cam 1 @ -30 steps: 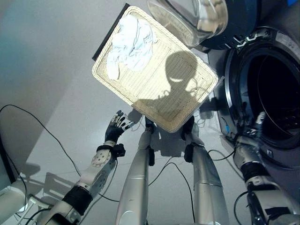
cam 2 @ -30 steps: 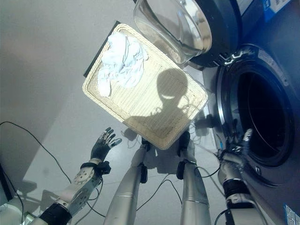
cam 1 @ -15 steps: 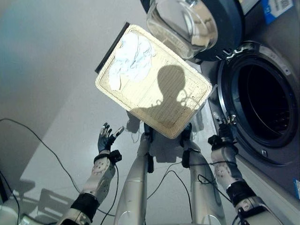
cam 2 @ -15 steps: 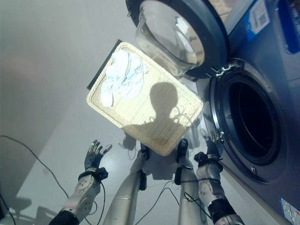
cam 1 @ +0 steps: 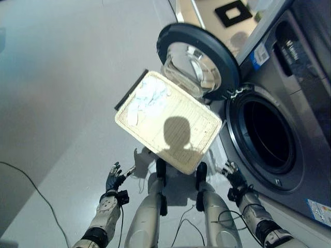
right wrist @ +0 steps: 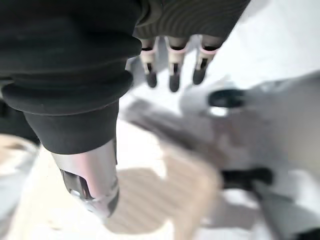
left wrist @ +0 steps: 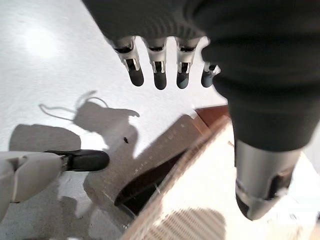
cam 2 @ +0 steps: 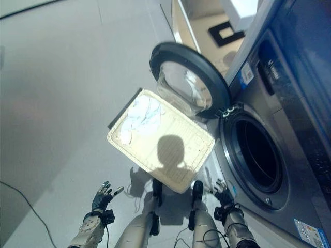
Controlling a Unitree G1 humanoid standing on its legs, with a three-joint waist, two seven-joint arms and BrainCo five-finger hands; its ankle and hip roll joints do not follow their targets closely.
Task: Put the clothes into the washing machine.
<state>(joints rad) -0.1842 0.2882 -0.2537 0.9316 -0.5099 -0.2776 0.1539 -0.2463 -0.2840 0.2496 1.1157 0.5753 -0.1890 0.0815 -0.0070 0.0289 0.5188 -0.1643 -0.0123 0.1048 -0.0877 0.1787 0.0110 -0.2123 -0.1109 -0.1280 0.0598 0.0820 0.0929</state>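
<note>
White clothes [cam 1: 147, 99] bunched in wicker tray [cam 1: 194, 139]: soft, light, pinch top folds; left hand [cam 1: 115, 177], right hand [cam 1: 231, 176] splayed, empty

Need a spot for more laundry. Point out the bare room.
Most of the wicker basket is bare, on the side toward the washing machine. White clothes crowd its far corner. The drum opening looks empty beside the open door.

Both eye views look steeply down from the head, sharing the wicker tray [cam 1: 168, 121] on the floor [cam 1: 62, 103] and the open washing machine [cam 2: 258, 155]. Each wrist view looks along its own hand from very close toward the tray's edge.
</note>
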